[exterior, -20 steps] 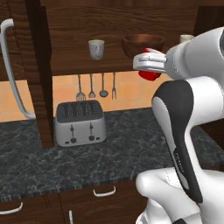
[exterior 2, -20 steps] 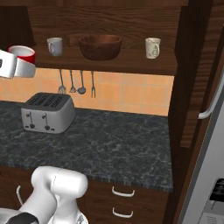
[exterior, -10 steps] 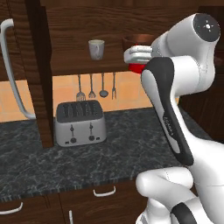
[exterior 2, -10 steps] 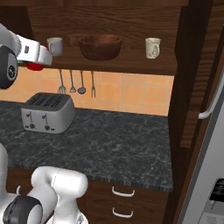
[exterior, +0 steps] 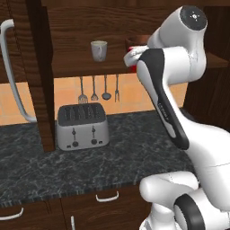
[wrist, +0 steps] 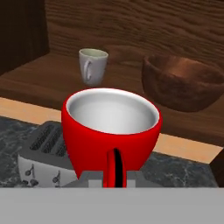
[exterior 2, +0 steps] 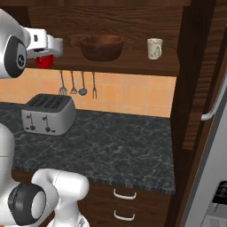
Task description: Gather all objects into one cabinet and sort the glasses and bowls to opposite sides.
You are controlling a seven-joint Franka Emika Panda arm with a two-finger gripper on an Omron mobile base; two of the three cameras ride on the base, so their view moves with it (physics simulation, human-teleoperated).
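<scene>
My gripper [exterior 2: 44,56] is shut on the red cup [wrist: 111,131], which hangs upright in front of the cabinet's wooden shelf board [wrist: 48,74], at about shelf height. In the left base view the red cup [exterior: 131,59] peeks out from behind my arm. On the shelf stand a grey mug [wrist: 92,65] [exterior: 99,50], the wide brown wooden bowl [exterior 2: 101,46] [wrist: 181,83] and, further right, a cream mug [exterior 2: 154,48]. The grey mug is beyond the red cup and slightly left; the bowl is to the right.
Below the shelf a silver four-slot toaster [exterior: 82,126] [exterior 2: 48,113] stands on the dark stone counter [exterior 2: 124,142]. Thin metal utensils [exterior: 99,87] hang on the tiled wall. Open cabinet doors with curved white handles [exterior: 11,76] [exterior 2: 213,111] flank the space.
The arm has swung in toward the shelf with the red cup, bringing it from in front of the counter to just before the shelf board near the grey mug.
</scene>
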